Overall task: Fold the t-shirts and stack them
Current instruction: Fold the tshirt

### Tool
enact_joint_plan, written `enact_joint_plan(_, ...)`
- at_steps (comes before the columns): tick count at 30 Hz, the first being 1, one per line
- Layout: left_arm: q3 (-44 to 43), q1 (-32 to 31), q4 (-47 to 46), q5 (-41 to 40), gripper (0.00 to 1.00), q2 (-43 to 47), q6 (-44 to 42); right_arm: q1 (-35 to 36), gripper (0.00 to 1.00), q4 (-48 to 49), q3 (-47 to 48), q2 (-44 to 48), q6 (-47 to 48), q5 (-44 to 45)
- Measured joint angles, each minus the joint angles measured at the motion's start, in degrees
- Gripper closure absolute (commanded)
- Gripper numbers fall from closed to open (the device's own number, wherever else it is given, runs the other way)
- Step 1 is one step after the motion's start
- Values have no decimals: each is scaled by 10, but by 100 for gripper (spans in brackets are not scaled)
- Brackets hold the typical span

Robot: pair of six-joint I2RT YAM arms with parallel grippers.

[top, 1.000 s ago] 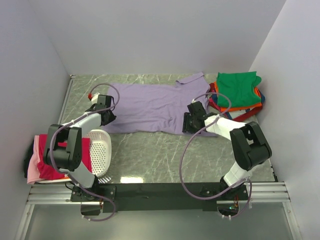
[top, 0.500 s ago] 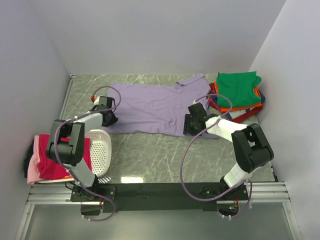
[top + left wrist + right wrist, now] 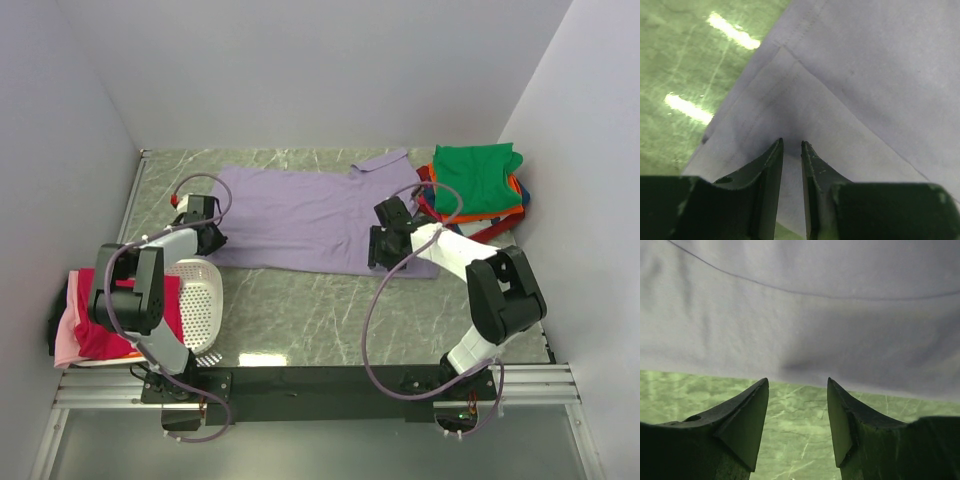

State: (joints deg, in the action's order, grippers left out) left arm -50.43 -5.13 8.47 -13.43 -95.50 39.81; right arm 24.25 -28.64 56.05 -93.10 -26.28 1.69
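**Fold staged, not begun**

The lavender t-shirt (image 3: 300, 215) lay flat on the table (image 3: 300, 300). Left gripper (image 3: 791, 144) stood narrow over its corner, grip undeterminable. The right gripper (image 3: 797, 382) gaped wide, empty, at the hem. Both seemed placed to lift that edge.

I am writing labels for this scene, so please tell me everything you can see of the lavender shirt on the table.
The lavender shirt is soft, plain, collared cloth, spread nearly flat on the marble table, collar end to the right. At its left end a hemmed corner lies folded over; the left gripper stands there, fingers narrowly apart, a pinch unconfirmed. The open right gripper is at its near edge.
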Motion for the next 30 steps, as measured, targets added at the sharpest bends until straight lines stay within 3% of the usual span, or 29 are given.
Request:
enact_joint_plan(8,-10,-4,52,-28,71,43,3,-4,42,-51,138,-2,22,11)
enact_joint_plan(16,-131,-23,85,-44,70,48,3,-55,42,-68,374,-112,45,4)
enact_joint_plan(25,-359,-5,114,-48,70,-110,-2,-125,43,-101,700,-373,51,7)
enact_joint_plan(30,-476,17,137,-49,70,-210,-12,-160,43,-94,726,-424,32,-11)
